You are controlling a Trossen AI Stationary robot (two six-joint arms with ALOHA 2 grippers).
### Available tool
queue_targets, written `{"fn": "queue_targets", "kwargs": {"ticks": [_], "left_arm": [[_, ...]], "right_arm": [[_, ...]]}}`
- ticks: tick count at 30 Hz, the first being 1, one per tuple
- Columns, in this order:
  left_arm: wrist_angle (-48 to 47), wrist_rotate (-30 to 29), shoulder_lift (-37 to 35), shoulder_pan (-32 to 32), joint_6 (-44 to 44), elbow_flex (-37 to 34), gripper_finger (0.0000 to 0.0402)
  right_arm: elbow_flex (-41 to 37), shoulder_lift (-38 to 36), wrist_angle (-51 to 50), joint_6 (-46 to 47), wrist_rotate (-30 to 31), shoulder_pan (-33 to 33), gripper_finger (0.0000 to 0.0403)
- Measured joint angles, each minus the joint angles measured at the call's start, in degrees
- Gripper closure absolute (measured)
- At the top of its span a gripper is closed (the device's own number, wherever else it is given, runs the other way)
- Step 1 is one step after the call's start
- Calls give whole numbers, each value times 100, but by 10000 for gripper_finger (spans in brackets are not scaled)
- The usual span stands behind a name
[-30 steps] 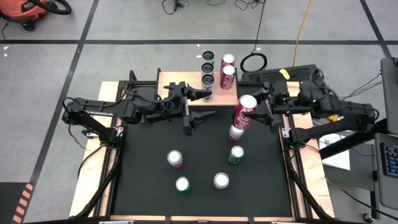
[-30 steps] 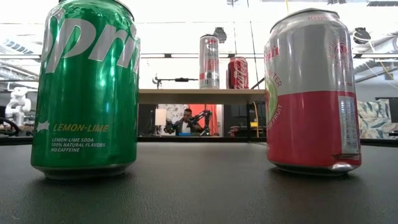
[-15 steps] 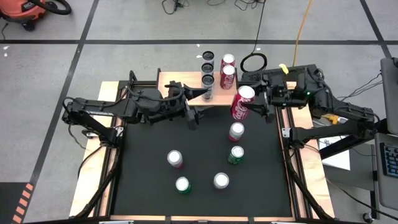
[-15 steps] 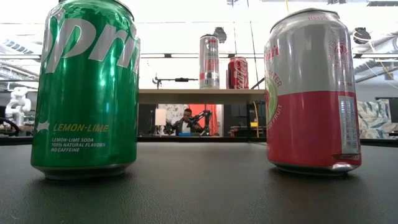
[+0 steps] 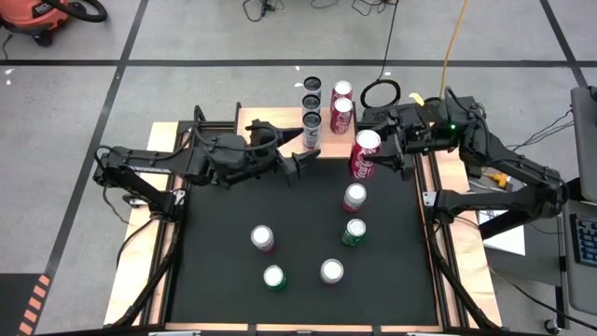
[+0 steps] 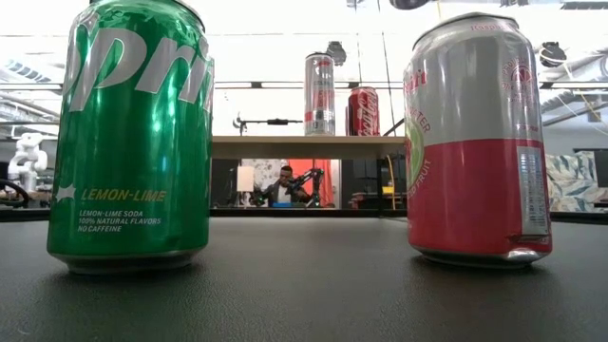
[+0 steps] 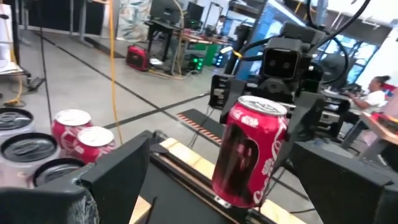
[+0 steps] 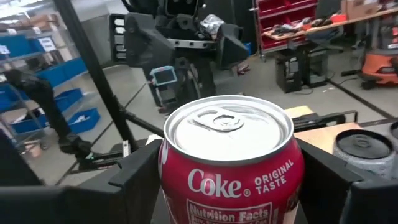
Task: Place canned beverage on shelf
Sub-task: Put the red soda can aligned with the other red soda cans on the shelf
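I am carrying the Coke can point(image 5: 365, 154), clenched in the right gripper point(image 5: 378, 156), toward the shelf point(image 5: 259, 122); since a second ago it has moved toward twelve o'clock, nearing the shelf's edge. The left gripper point(image 5: 297, 166), fingers spread, is pulling back toward nine o'clock, clearing room.

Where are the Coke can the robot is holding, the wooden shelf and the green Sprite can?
Coke can point(image 8: 231, 168): right wrist view, red side.
Shelf point(image 5: 257, 119): high view, bare wooden top.
Sprite can point(image 6: 133, 133): low view, green side.
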Motion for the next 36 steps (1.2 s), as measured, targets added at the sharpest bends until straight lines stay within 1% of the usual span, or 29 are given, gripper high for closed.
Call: {"fn": "queue_targets", "kwargs": {"ticks": [3,11,15,18,22,27,29,36], "left_arm": [[-65,23,-1,103,0,0,8],[-84,546,0,327,2,0,8],[-92,779,0,405,0,0,8],[-117,796,0,427,2,0,8],[-155,804,0,427,2,0,8],[-597,806,0,427,-4,0,8],[-701,808,0,427,-4,0,8],[-772,843,0,449,0,0,8]], "right_arm": [[0,7,-16,-19,-31,-198,128],[-19,-50,-10,50,-29,-576,128],[-293,-19,40,124,-23,-730,128],[-704,-13,374,294,-17,-788,129],[-1304,-13,1198,626,-36,-832,128],[-1863,-11,2197,685,-10,-832,129],[-1925,9,2343,548,-1,-878,128],[-1939,317,2344,16,-48,-1071,128]]}}
